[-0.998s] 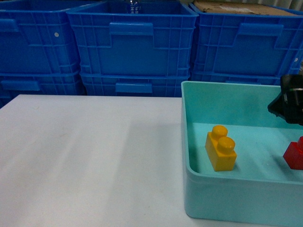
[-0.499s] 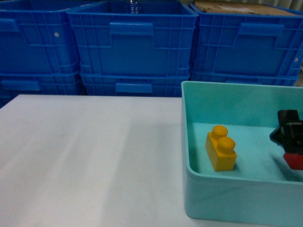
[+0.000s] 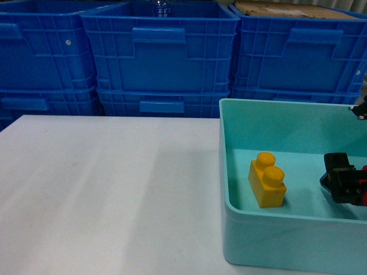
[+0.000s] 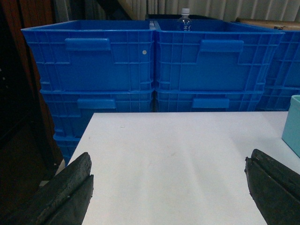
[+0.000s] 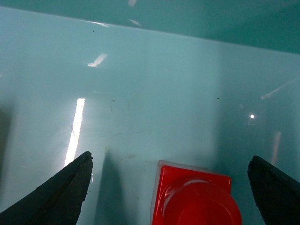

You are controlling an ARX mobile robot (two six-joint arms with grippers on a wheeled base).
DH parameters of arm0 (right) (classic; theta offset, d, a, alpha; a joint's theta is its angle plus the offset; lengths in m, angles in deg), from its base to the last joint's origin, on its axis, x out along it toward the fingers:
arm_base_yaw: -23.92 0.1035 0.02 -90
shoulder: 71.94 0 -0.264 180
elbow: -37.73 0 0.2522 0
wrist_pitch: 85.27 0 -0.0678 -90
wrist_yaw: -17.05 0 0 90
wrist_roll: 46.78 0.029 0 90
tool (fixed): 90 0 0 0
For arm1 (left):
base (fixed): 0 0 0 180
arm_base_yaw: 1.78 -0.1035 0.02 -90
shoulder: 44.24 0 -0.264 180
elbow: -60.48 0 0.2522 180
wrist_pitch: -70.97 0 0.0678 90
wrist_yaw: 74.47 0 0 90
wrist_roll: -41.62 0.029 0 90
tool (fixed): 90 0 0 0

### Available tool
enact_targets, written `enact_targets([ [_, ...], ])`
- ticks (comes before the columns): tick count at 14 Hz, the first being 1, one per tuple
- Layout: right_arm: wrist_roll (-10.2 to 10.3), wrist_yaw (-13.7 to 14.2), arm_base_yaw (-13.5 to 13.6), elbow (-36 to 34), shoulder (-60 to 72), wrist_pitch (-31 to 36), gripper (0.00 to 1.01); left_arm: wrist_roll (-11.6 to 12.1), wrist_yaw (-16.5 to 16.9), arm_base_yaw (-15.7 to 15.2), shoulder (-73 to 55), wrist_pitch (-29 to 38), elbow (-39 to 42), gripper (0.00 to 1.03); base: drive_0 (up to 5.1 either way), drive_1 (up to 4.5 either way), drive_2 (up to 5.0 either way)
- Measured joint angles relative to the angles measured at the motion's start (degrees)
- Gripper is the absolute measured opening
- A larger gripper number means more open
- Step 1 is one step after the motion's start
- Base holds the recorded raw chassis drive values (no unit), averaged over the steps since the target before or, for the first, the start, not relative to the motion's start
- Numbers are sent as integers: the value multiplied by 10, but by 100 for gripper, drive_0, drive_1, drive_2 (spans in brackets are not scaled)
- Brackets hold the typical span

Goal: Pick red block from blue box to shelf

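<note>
Right claw (image 5: pixel 171 187) hangs low inside the blue box (image 3: pixel 269 109), jaws spread wide w/ the red block (image 5: pixel 194 197) on the box floor between them, not yet gripped. Yellow brick (image 3: pixel 267 179) sits apart, nearer the box's left wall. Left claw (image 4: pixel 168 187) idles wide open, holding nothing, over the white table (image 3: pixel 103 189). Est. progress: early, approach done; grasp, lift & carry to the shelf all remain. Shelf not in view.
</note>
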Motion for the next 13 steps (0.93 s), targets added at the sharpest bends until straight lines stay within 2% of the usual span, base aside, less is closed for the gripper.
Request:
enact_targets([
  [2, 0, 0, 0, 0, 4, 2, 97, 0, 0, 0, 0, 0, 0, 98, 0, 0, 0],
  [3, -2, 0, 3, 0, 8, 8, 87, 0, 0, 0, 0, 0, 0, 98, 0, 0, 0],
  [4, -4, -1, 4, -2, 9, 11, 72, 0, 0, 0, 0, 0, 0, 98, 0, 0, 0],
  [8, -17, -5, 7, -21, 5, 60, 34, 0, 0, 0, 0, 0, 0, 98, 0, 0, 0],
  [9, -29, -45, -2, -32, -129, 38, 29, 0, 0, 0, 0, 0, 0, 98, 0, 0, 0],
  [10, -30, -130, -77, -70, -360, -18, 28, 0, 0, 0, 0, 0, 0, 98, 0, 0, 0],
  [11, -38, -174, -103, -176, -535, -102, 28, 0, 0, 0, 0, 0, 0, 98, 0, 0, 0],
  [13, -43, -174, -101, -226, -618, -130, 28, 0, 0, 0, 0, 0, 0, 98, 0, 0, 0],
])
